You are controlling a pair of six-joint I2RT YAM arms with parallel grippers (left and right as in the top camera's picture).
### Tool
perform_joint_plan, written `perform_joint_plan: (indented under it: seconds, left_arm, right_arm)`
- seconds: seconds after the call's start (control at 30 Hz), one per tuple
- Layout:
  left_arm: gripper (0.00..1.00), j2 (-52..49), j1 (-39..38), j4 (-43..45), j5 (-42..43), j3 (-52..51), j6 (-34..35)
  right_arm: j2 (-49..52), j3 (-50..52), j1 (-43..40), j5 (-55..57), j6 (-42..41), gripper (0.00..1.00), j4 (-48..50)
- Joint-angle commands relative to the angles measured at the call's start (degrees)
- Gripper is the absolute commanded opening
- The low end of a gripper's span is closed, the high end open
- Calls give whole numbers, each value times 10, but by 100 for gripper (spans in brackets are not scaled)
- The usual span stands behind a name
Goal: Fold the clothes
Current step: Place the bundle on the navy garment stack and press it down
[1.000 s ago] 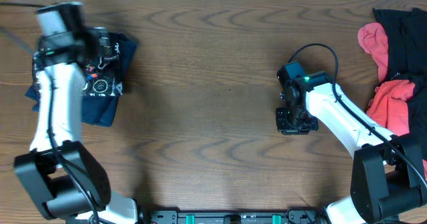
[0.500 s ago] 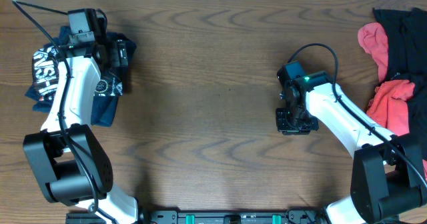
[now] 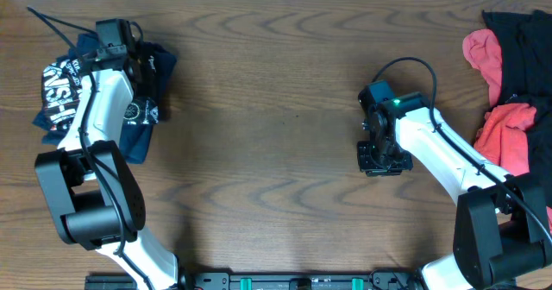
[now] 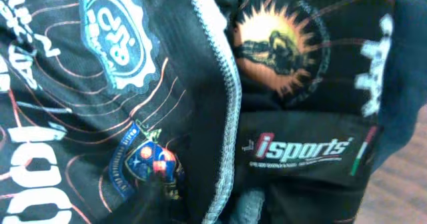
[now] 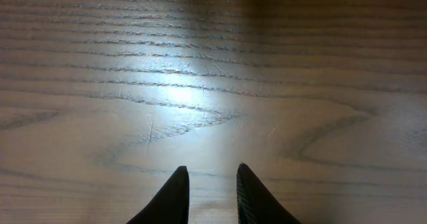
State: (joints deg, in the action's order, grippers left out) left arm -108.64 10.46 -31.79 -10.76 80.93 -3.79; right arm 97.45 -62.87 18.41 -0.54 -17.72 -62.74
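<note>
The clothes lie in two heaps. A stack of black jersey [image 3: 59,91] with white lettering and navy cloth [image 3: 136,139] sits at the far left. My left gripper [image 3: 140,64] is pressed down into its right side. In the left wrist view, black jersey fabric [image 4: 120,84] with orange lines, logos and a white seam [image 4: 230,104] fills the frame, and the fingers are buried in it. My right gripper [image 3: 379,156] hovers over bare wood right of centre. Its fingertips [image 5: 211,167] stand slightly apart with nothing between them.
A loose heap of coral-red pieces [image 3: 509,130] and black cloth [image 3: 526,40] lies at the far right edge, behind the right arm. The brown wooden table [image 3: 267,135] stretches between the two arms.
The left wrist has dropped and shifted right onto the stack, uncovering the white lettering on its left side. The right arm has not moved.
</note>
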Motion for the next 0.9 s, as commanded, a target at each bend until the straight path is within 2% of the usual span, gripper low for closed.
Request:
perform_joint_plan:
  seconds: [0.0,0.17,0.23,0.3,0.53,0.87]
  left_arm:
    - [27,-1,4,-10,-9,-2,0]
    - [19,12,4,-10,-9,-2,0]
    - [19,24,4,-10,-9,-2,0]
    - [14,42,4,-10,-8,-2,0]
    - [13,95,3,-42,90,-2,1]
    - [13,93,-10,-158,149,-2,0]
  right_arm:
    - [-6,0,-6,5,6,23,2]
    - [-6,0,-6,5,7,23,2]
    - [-6,0,-6,5,6,23,2]
    - [-6,0,-6,5,6,23,2]
    - [-6,0,-6,5,6,23,6]
    - [-6,0,-6,5,6,23,5]
